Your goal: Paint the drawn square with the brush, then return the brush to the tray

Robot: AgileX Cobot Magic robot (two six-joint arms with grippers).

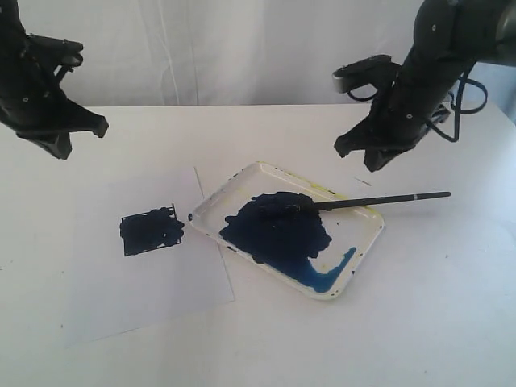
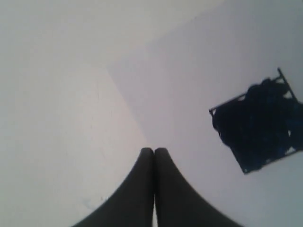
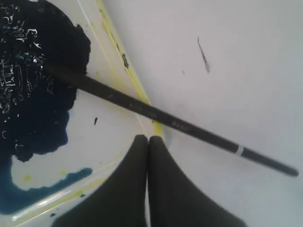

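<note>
Your right hand (image 3: 148, 140) hangs above the shallow white rectangular tray (image 1: 352, 230), over the rim where the handle crosses. Its two fingers are pressed together and it holds nothing. The long thin black brush (image 1: 379, 199) lies below it, free of the hand. Its loaded tip sits in the dark blue paint blotch (image 1: 278, 230) inside the tray, its shaft rests on the yellow-stained rim, and the banded end pokes out over the white counter (image 1: 435, 322).

Your left hand (image 2: 154, 152) is also pinched closed and empty. It sits well apart from the tray, raised beyond the white paper sheet (image 1: 145, 298) that lies just beside the tray. On that sheet the small black-outlined square (image 1: 151, 230) is smeared nearly full with dark blue.

By the look of it both steps are done: square painted, brush back in the tray. The next move calls only for lifting the right hand clear without nudging the overhanging handle.
</note>
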